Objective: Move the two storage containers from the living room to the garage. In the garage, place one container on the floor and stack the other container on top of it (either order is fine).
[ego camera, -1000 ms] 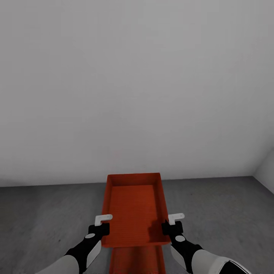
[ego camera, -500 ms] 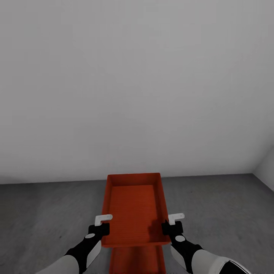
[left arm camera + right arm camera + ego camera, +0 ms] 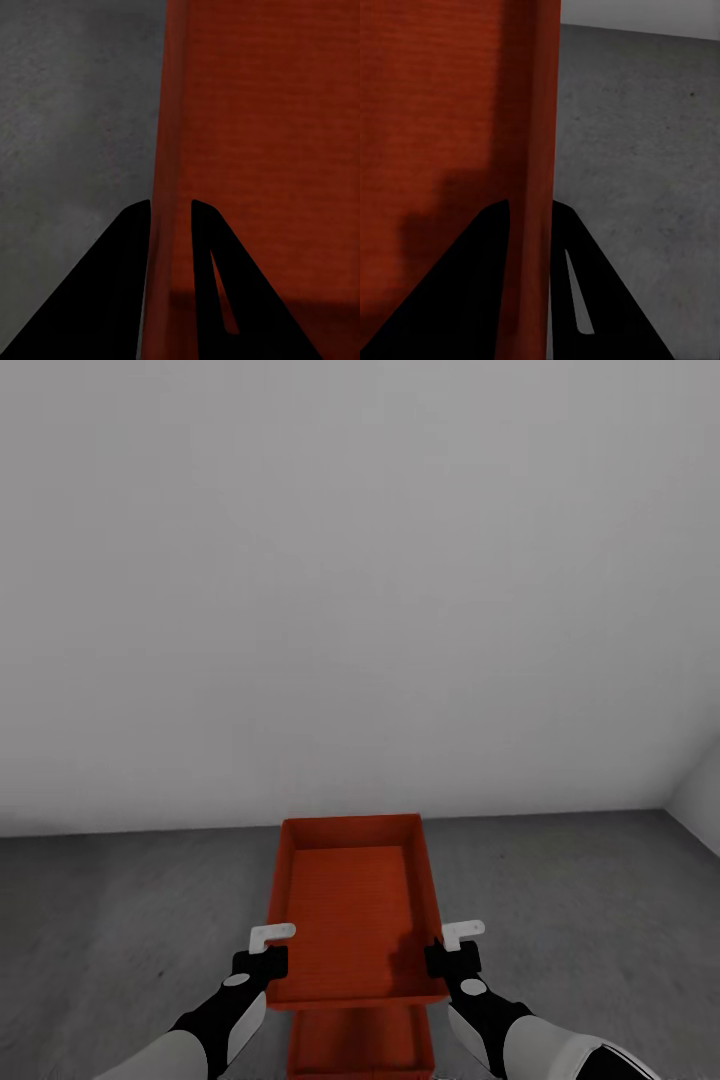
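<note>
1. An orange-red storage container [image 3: 355, 905] is held level above the garage floor [image 3: 120, 920], directly over the second container [image 3: 360, 1045] lying below.
2. The left gripper [image 3: 268, 950] and right gripper [image 3: 455, 948] each pinch a side wall.
3. Judged from this: carrying is done; lowering, stacking and release remain.

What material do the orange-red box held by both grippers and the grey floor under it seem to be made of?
The held container looks like matte plastic: even orange-red colour, thin smooth walls, faint fine ribbing on its base. This is a render, so it is uncertain. The floor looks like rough, matte concrete: mottled dark grey with small specks.
</note>
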